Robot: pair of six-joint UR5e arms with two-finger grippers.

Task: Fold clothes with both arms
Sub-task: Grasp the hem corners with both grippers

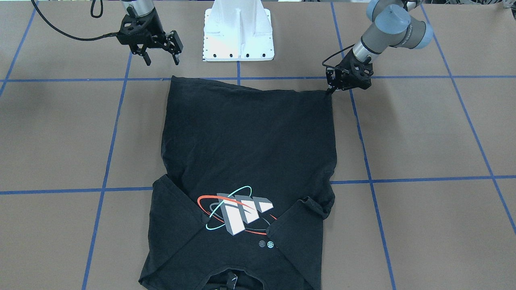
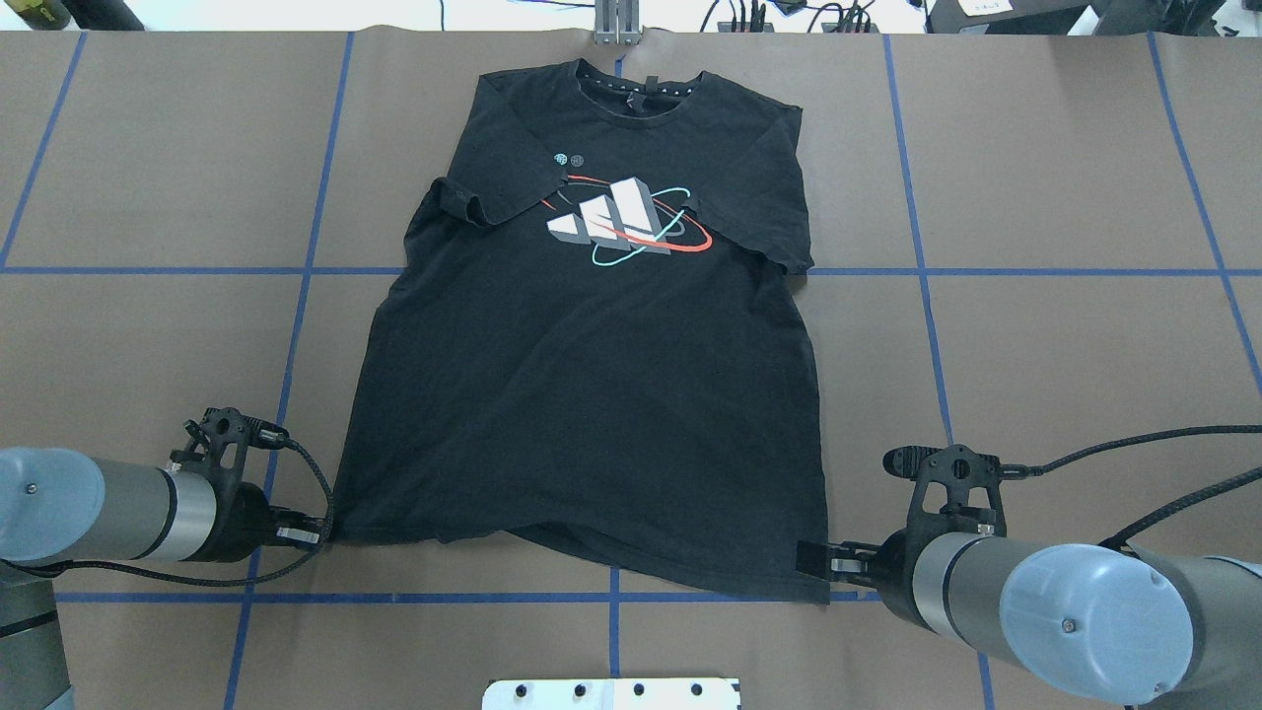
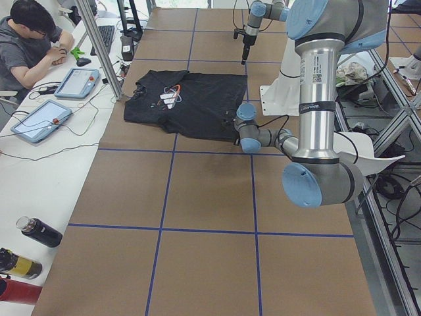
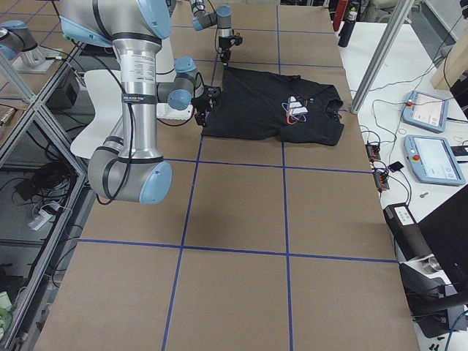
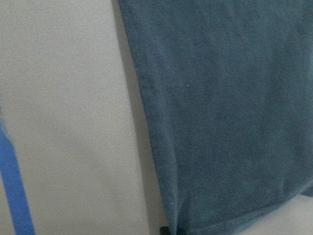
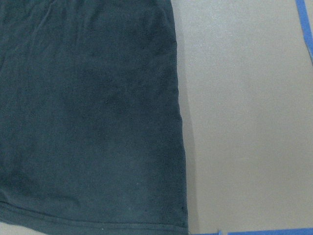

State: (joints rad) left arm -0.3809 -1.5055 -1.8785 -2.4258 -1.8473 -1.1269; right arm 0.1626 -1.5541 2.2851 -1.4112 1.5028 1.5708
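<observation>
The black T-shirt [image 2: 592, 394] lies flat and print-up on the brown table, collar at the far edge, both sleeves folded in over the chest. Its hem faces the robot. My left gripper [image 1: 330, 89] is low at the hem's left corner [image 2: 335, 531] and shut on it; the left wrist view shows that corner [image 5: 195, 223] by a dark fingertip [image 5: 168, 230]. My right gripper [image 1: 161, 60] hangs open above the hem's right corner [image 2: 818, 592], clear of the cloth. The right wrist view looks down on that corner [image 6: 176, 215] with no fingers showing.
The white pedestal base [image 1: 238, 36] stands just behind the hem, between the two arms. Blue tape lines [image 2: 611, 597] cross the table. A person sits at a side bench with tablets [image 3: 75, 82], and bottles [image 3: 38, 232] lie along that bench.
</observation>
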